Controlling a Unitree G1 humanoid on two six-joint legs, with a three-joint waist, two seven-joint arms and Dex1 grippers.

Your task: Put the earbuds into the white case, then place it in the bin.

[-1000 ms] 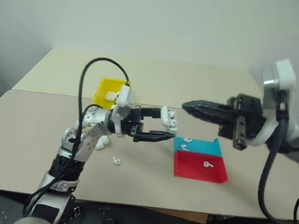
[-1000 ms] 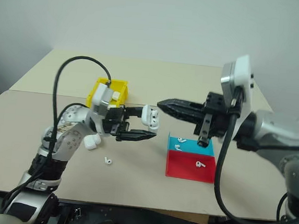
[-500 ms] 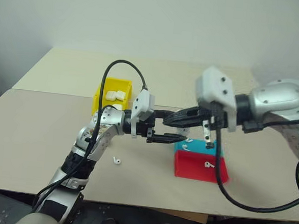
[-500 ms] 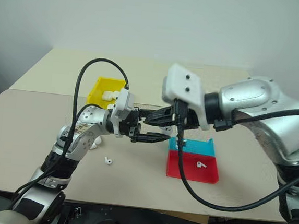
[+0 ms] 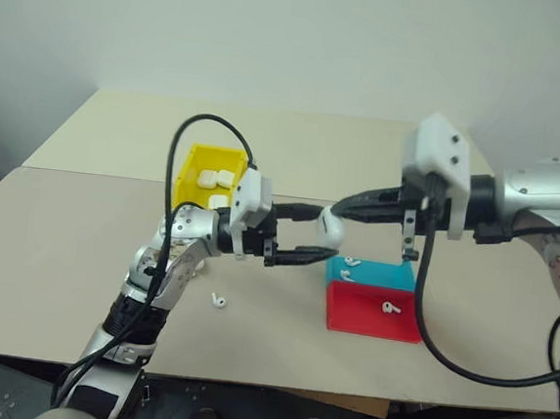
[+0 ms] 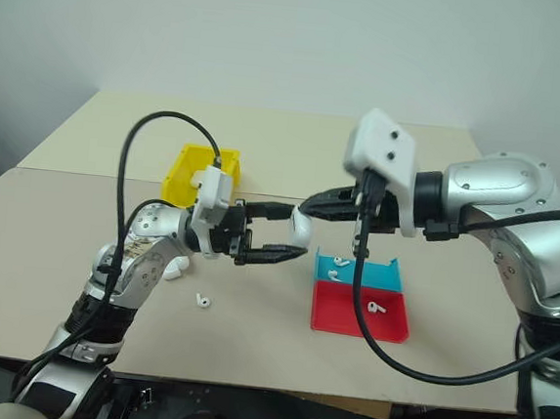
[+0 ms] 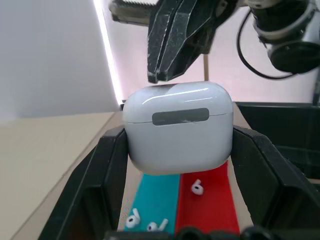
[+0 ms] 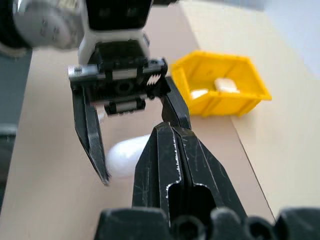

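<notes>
Right end effector (image 5: pixel 344 211) has closed in, apparently touching the white case (image 7: pixel 178 128).

Lab: bare beige table (image 5: pixel 80 251), blank wall (image 5: pixel 276 33)

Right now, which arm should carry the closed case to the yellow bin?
Probably left: its tool already clamps the white case, and the bin sits on its side. The right tool is shut, holding nothing.

- Left arm bent across the front, forearm raised; left gripper (image 5: pixel 319 235) points toward the robot's right, fingers spread around the white case (image 7: pixel 178 127), clamping its sides.
- Right arm reaches leftward; right gripper (image 6: pixel 310 204) pinched closed, tip at the case.
</notes>
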